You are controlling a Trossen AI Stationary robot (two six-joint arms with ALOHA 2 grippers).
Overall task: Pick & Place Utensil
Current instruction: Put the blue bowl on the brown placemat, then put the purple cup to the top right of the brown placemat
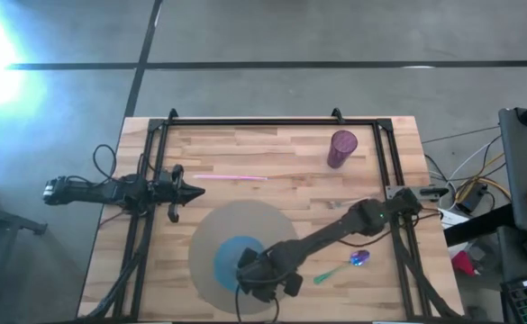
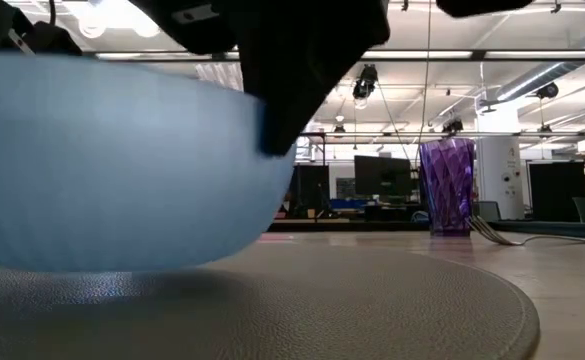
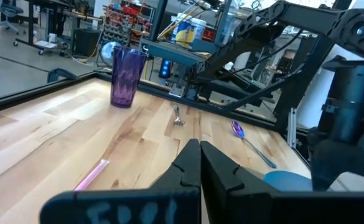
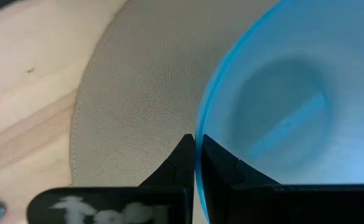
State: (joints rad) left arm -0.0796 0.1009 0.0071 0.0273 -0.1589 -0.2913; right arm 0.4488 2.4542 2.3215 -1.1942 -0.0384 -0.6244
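Pinching the blue bowl's [image 1: 236, 258] rim on the round mat [image 1: 211, 236], the right gripper [image 1: 265, 274] could tip it. Spoon [image 1: 345, 265] lies beside the mat. Left gripper [image 1: 184, 191] waits, jaws closed.

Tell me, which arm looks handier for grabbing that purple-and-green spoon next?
The right, probably. Its gripper is clamped on the rim of the blue bowl on the round grey mat, with the purple-and-green spoon lying beside that arm. The left gripper waits shut across the table.
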